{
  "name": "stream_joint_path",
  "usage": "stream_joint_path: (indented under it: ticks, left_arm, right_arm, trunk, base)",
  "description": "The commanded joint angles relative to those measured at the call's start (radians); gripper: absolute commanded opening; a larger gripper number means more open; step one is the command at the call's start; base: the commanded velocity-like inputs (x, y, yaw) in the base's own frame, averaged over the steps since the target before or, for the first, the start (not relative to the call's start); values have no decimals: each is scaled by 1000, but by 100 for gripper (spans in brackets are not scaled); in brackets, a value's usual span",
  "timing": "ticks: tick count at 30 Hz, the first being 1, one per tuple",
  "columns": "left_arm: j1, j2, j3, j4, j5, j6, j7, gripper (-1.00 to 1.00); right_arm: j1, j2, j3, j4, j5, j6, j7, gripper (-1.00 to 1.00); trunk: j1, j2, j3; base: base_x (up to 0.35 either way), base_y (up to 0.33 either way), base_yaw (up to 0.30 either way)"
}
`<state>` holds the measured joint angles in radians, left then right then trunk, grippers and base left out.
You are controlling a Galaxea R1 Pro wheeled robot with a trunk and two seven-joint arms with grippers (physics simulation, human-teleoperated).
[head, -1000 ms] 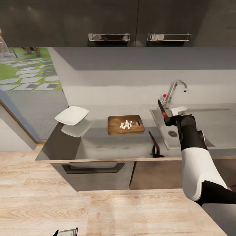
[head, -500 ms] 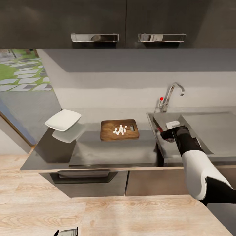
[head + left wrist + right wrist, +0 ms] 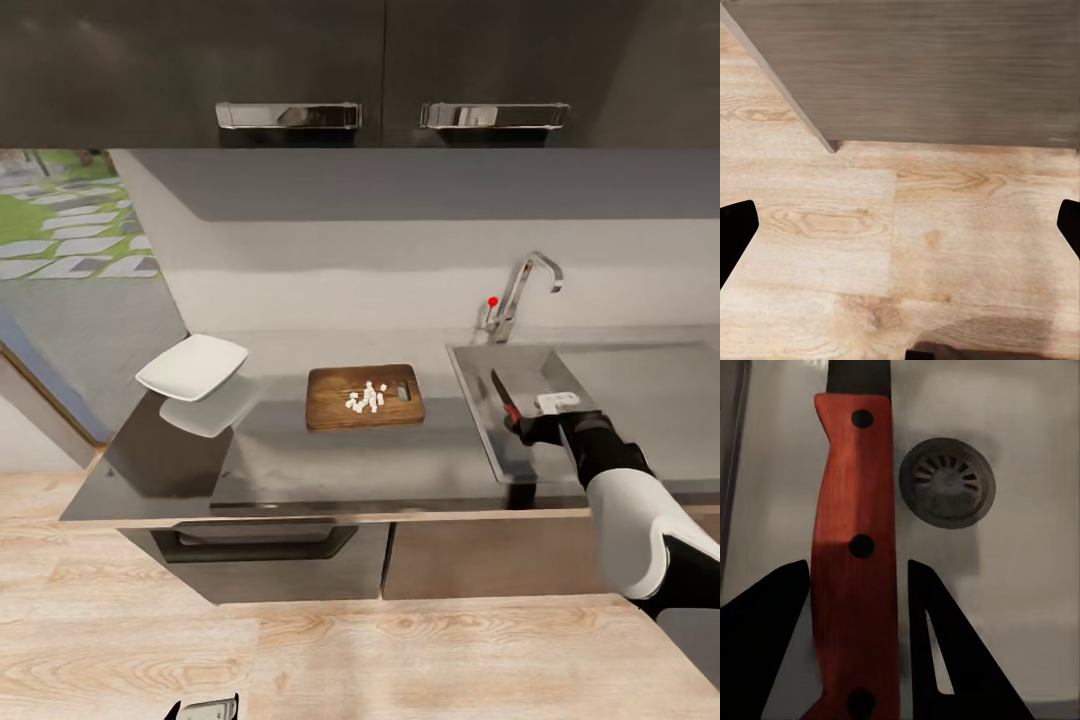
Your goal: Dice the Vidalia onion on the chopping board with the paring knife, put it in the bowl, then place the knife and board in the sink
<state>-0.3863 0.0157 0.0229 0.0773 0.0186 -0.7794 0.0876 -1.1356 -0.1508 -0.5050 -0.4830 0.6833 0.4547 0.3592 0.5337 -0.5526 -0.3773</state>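
Grey and glossy, the countertop [image 3: 330,450] is running along under dark wall cabinets [image 3: 300,60] with 2 chrome handles, and a pale wooden floor [image 3: 400,660] is spreading out in front of it. On the worktop the chopping board [image 3: 330,400] is lying flat with a small heap of white diced onion [image 3: 365,398] resting on it, near the handle-hole end. Well to the left of the board, the bowl [image 3: 192,365] is sitting close to the counter's end, its reflection showing just beneath it.

On the right, the sink [image 3: 480,420] is set into the counter with its curved chrome faucet [image 3: 522,290] and red knob [image 3: 492,300] behind the basin. The right gripper [image 3: 527,428] is reaching over the basin and clamping the paring knife [image 3: 503,393] by its handle — the dark blade is pointing away toward the back wall. In the right wrist view the 2 black fingers [image 3: 765,645] are pressing against either side of the red riveted handle [image 3: 855,570], with the round drain [image 3: 946,482] lying just beside it on the basin floor.

The left gripper [image 3: 900,232] is hanging low over the wooden floor, its fingertips [image 3: 735,232] spread wide apart and holding nothing — a grey cabinet front [image 3: 930,67] is showing beyond it.
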Motion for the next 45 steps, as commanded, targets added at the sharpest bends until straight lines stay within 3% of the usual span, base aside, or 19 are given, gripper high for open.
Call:
stream_joint_path:
  ticks: [1,7,11,16,34,39,45]
  left_arm:
    - [-2,0,2,4,1,-6,0,100]
    - [-2,0,2,4,1,-6,0,100]
    - [-2,0,2,4,1,-6,0,100]
    - [-2,0,2,4,1,-6,-1,100]
    - [-2,-3,2,5,1,-6,0,100]
    - [-2,-3,2,5,1,-5,0,100]
    - [-2,-3,2,6,1,-5,0,100]
  right_arm:
    - [-1,1,-10,2,10,-5,6,-100]
    - [-1,-2,-18,95,10,-92,-68,-100]
    - [-1,-12,-18,135,9,-108,-87,-100]
    - [-1,-51,-18,240,8,-187,-92,-100]
    - [-1,-54,-15,260,8,-188,-106,-100]
    - [-1,-49,-14,309,7,-189,-155,-100]
    - [-1,-47,-14,339,7,-189,-164,-100]
  trunk:
    - [1,-1,-1]
    - [1,-1,-1]
    - [1,-1,-1]
    - [1,-1,-1]
    - [1,-1,-1]
    - [1,-1,-1]
    - [1,-1,-1]
  base:
    - [183,0,0]
    - [176,0,0]
    - [11,0,0]
    - [1,0,0]
    - [56,0,0]
    - [74,0,0]
    - [184,0,0]
